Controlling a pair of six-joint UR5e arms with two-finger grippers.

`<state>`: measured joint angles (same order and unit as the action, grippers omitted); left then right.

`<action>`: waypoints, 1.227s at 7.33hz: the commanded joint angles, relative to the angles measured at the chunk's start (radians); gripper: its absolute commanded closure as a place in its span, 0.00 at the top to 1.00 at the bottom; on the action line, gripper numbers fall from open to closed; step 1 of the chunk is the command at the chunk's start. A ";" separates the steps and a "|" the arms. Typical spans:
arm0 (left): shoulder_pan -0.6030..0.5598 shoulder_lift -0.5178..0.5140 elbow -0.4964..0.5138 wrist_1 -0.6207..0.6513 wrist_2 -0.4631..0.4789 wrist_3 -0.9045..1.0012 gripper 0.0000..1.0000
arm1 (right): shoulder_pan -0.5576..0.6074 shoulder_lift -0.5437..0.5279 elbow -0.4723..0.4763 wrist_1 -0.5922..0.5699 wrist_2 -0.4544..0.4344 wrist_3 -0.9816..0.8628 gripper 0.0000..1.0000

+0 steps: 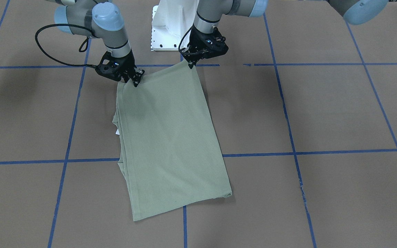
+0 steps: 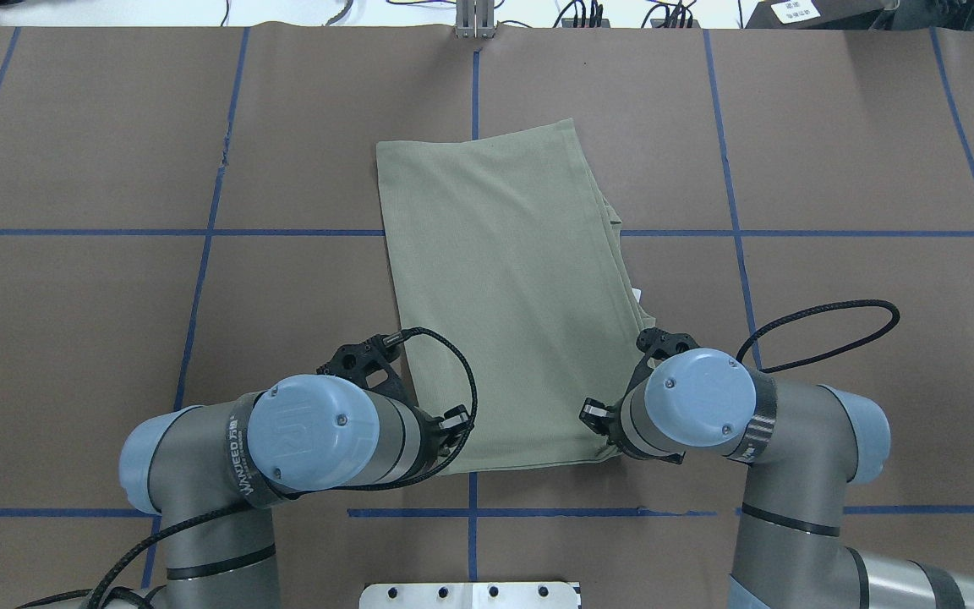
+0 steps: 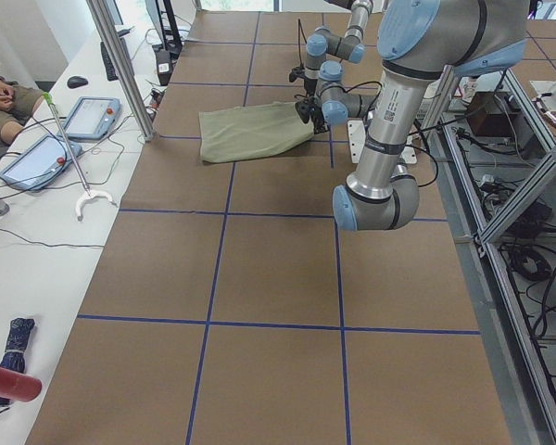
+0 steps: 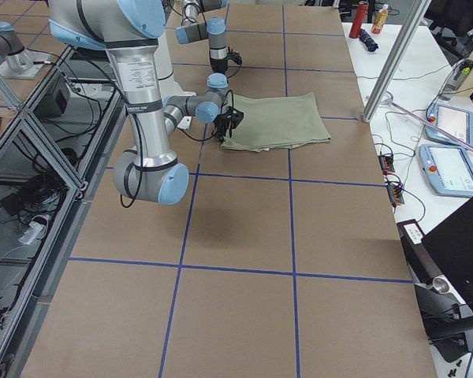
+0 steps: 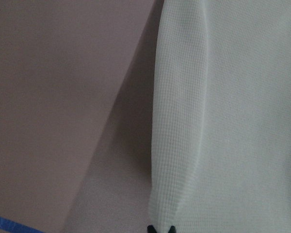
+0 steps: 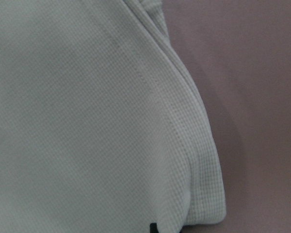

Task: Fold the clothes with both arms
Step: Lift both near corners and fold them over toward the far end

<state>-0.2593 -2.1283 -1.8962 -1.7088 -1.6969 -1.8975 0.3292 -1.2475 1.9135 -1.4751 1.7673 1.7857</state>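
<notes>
Front view: shirt [image 1: 171, 137] lies folded into a long rectangle on the table [image 1: 322, 110], skewed a bit against the blue tape grid, with its free short end toward the camera. The left gripper [image 1: 191, 64] is pinched closed on the robot-side corner at view right. The right gripper [image 1: 135, 81] is closing on the other robot-side corner, and the shirt edge runs straight between the two. Stacked layers show along the right gripper's side, with a sliver of white hang tag [image 1: 117, 132] sticking out. The white pedestal base [image 1: 167, 31] is just behind the grippers. Overhead: shirt [image 2: 504, 288] sits mid-table between both wrists, its near edge just short of the tape line in front of the base. The fingers are mostly hidden under the wrist caps, so the grip can't be read here. Left side view: shirt [image 3: 250, 133] is at the far end of the table with both grippers at its robot-side edge, too small to judge. Right side view: same layout, right gripper at the shirt's near corner. Left wrist: knit cloth fills the right half, a folded edge runs up the frame, and black fingertips [image 5: 150, 228] sit close together at the bottom with cloth at them. Right wrist: a stitched hem and layers curve down to the corner, one black fingertip [image 6: 153, 227] shows at the bottom, and there's bare table on the right.
</notes>
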 commanded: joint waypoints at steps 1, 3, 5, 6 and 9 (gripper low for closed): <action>0.000 -0.001 -0.001 0.000 -0.001 0.000 0.00 | 0.011 0.031 0.027 -0.030 0.003 0.003 0.00; 0.000 0.007 -0.007 0.001 -0.001 0.006 0.00 | 0.013 0.034 0.030 -0.028 0.014 0.005 0.00; 0.003 0.010 -0.053 0.062 -0.001 0.008 0.00 | 0.017 0.011 0.102 -0.030 0.128 0.008 0.00; 0.026 0.011 -0.114 0.133 -0.001 0.008 0.00 | 0.014 -0.001 0.143 -0.031 0.176 0.009 0.00; 0.147 0.050 -0.298 0.294 0.000 -0.011 0.00 | -0.066 -0.020 0.296 -0.031 0.317 0.105 0.00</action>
<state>-0.1636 -2.0994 -2.1225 -1.4544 -1.6978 -1.8967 0.3044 -1.2577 2.1414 -1.5062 2.0480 1.8320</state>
